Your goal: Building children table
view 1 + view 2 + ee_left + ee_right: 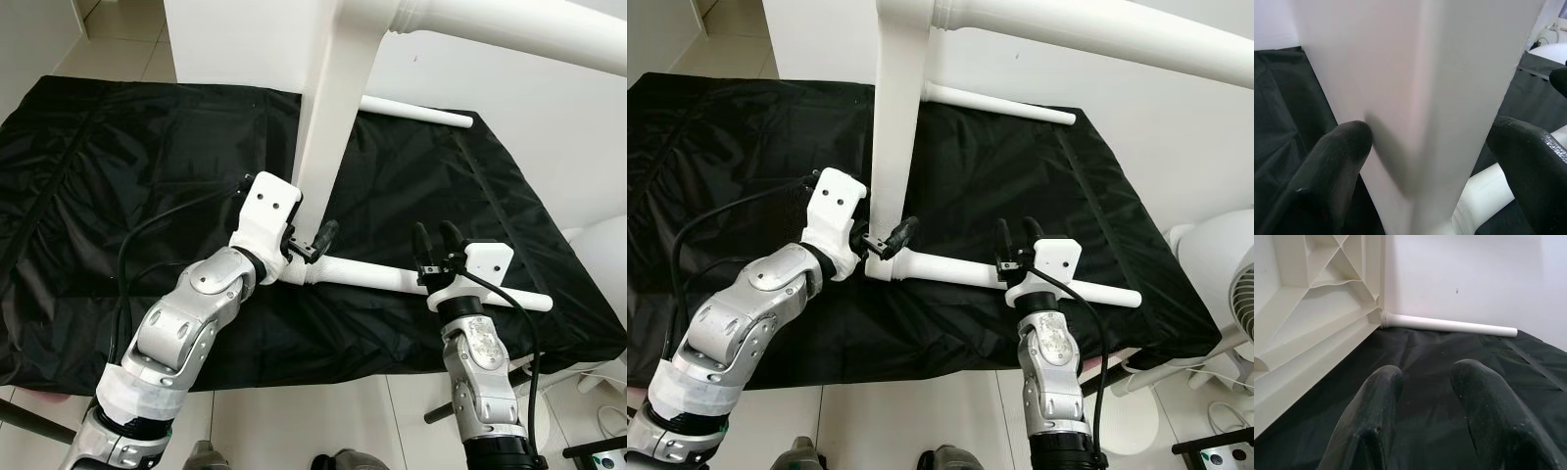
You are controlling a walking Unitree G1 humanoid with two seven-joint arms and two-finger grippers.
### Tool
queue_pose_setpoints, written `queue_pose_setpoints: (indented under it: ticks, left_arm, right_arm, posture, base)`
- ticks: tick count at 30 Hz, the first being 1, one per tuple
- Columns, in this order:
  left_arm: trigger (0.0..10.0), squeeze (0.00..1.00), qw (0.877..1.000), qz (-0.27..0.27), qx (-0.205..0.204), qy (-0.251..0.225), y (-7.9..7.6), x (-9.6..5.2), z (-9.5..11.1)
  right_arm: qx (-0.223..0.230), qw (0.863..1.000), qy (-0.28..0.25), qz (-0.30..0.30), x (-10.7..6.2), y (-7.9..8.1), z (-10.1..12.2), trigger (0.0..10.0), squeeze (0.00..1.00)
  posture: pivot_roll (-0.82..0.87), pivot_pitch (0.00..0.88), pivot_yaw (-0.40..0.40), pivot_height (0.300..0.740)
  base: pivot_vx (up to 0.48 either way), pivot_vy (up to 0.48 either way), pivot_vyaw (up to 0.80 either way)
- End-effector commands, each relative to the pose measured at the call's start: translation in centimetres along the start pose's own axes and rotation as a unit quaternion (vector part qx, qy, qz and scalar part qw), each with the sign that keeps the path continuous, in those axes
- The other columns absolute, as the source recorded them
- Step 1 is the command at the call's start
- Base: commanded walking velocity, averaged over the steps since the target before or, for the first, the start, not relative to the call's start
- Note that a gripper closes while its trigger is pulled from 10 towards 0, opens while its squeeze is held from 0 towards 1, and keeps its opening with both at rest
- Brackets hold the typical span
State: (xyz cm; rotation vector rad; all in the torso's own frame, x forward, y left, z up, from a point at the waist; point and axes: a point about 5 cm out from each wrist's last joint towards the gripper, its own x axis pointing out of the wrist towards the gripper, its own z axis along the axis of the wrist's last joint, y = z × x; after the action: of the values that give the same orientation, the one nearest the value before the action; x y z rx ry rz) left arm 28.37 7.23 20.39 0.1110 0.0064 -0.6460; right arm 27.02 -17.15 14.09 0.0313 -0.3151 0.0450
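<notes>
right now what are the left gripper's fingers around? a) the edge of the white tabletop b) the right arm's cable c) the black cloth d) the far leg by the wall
a: the left wrist view shows the left gripper with one finger on each side of the tabletop edge, where the near leg joins it.
</notes>
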Motion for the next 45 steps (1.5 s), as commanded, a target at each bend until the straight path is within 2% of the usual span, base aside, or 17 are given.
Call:
queue_pose_setpoints:
  ticks: [1, 7, 9, 10, 20, 24, 25, 26, 27, 31, 37, 42, 44, 45]
  left_arm:
    - [10.0, 0.0, 0.997, 0.073, -0.002, 0.009, 0.4, 0.3, -0.1]
    - [10.0, 0.0, 0.994, 0.102, -0.012, 0.025, -0.2, 0.9, -0.3]
    - [10.0, 0.0, 0.991, 0.128, -0.026, 0.031, -0.3, 1.2, -0.6]
    - [10.0, 0.0, 0.986, 0.162, -0.021, 0.02, -0.2, 1.5, -0.6]
    - [10.0, 0.0, 0.976, 0.219, -0.02, -0.004, 0.4, 2.0, 0.3]
    - [10.0, 0.0, 0.964, 0.261, -0.035, -0.045, 0.9, 2.1, 1.4]
    - [10.0, 0.0, 0.961, 0.264, -0.043, -0.066, 0.8, 2.2, 1.8]
    - [10.0, 0.0, 0.961, 0.264, -0.043, -0.066, 0.8, 2.2, 1.8]
    - [10.0, 0.0, 0.958, 0.264, -0.047, -0.1, 0.5, 2.2, 2.3]
    - [10.0, 0.0, 0.953, 0.269, -0.056, -0.127, 0.3, 2.2, 2.7]
    - [10.0, 0.0, 0.948, 0.28, -0.019, -0.147, 0.2, 2.5, 3.3]
    - [10.0, 0.0, 0.945, 0.295, 0.01, -0.142, 0.4, 2.6, 3.4]
    - [10.0, 0.0, 0.944, 0.303, 0.047, -0.127, 0.7, 2.9, 2.9]
    - [10.0, 0.0, 0.944, 0.303, 0.047, -0.127, 0.7, 2.9, 2.9]
  right_arm:
    - [-0.009, 1.0, 0.002, -0.014, -0.2, -0.8, 0.2, 10.0, 0.0]
    - [-0.01, 1.0, 0.005, -0.019, -0.2, -0.9, 0.2, 10.0, 0.0]
    - [-0.01, 1.0, 0.005, -0.022, -0.1, -0.8, 0.3, 10.0, 0.0]
    - [-0.011, 1.0, 0.005, -0.024, -0.1, -0.8, 0.3, 10.0, 0.0]
    - [-0.014, 0.999, 0.007, -0.028, -0.1, -1.0, 0.3, 10.0, 0.0]
    - [-0.015, 0.999, 0.006, -0.032, 0.1, -1.1, 0.4, 10.0, 0.0]
    - [-0.015, 0.999, 0.006, -0.033, 0.2, -1.1, 0.4, 10.0, 0.0]
    - [-0.015, 0.999, 0.006, -0.033, 0.2, -1.1, 0.4, 10.0, 0.0]
    - [-0.016, 0.999, 0.005, -0.034, 0.3, -1.1, 0.4, 10.0, 0.0]
    - [-0.017, 0.999, 0.003, -0.036, 0.4, -1.2, 0.5, 10.0, 0.0]
    - [-0.017, 0.999, 0.005, -0.039, 0.3, -1.2, 0.5, 10.0, 0.0]
    - [-0.019, 0.999, 0.006, -0.044, 0.1, -1.4, 0.5, 10.0, 0.0]
    - [-0.019, 0.999, 0.007, -0.047, 0.0, -1.4, 0.5, 10.0, 0.0]
    - [-0.019, 0.999, 0.007, -0.047, 0.0, -1.4, 0.5, 10.0, 0.0]
  posture:
    - [0.07, 0.044, -0.079, 0.74]
    - [0.06, 0.047, -0.075, 0.74]
    - [0.05, 0.048, -0.075, 0.74]
    - [0.05, 0.049, -0.074, 0.74]
    - [0.04, 0.05, -0.075, 0.74]
    - [0.03, 0.05, -0.079, 0.74]
    - [0.03, 0.05, -0.079, 0.74]
    - [0.03, 0.05, -0.079, 0.74]
    - [0.02, 0.052, -0.077, 0.74]
    - [0.01, 0.059, -0.079, 0.74]
    - [0.0, 0.065, -0.074, 0.74]
    - [0.0, 0.065, -0.071, 0.74]
    - [-0.01, 0.068, -0.061, 0.74]
    - [-0.01, 0.068, -0.061, 0.74]
  base:
    - [0.0, 0.0, 0.0]
    - [0.0, 0.0, 0.0]
    - [0.0, 0.0, 0.0]
    - [0.0, 0.0, 0.0]
    - [0.0, 0.0, 0.0]
    - [0.0, 0.0, 0.0]
    - [0.0, 0.0, 0.0]
    - [0.0, 0.0, 0.0]
    - [0.0, 0.0, 0.0]
    - [0.0, 0.0, 0.0]
    - [0.0, 0.0, 0.0]
    - [0.0, 0.0, 0.0]
    - [0.0, 0.0, 0.0]
    - [0.0, 0.0, 0.0]
